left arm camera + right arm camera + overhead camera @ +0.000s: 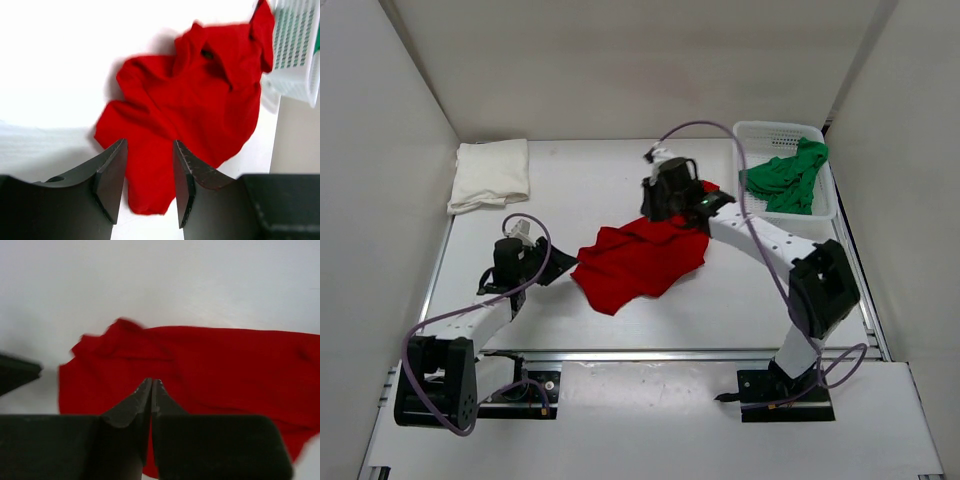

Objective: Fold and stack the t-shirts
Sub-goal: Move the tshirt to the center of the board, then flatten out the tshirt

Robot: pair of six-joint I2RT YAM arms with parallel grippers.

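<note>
Crumpled red t-shirt (638, 262) at centre

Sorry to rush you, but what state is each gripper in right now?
Left gripper: open, holding nothing.
Right gripper: closed above the red shirt; a grip cannot be told.

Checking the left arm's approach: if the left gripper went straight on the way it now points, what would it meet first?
Most likely the red t-shirt: its near edge lies straight ahead of the open left gripper, though the gripper's height above the cloth is unclear.
</note>
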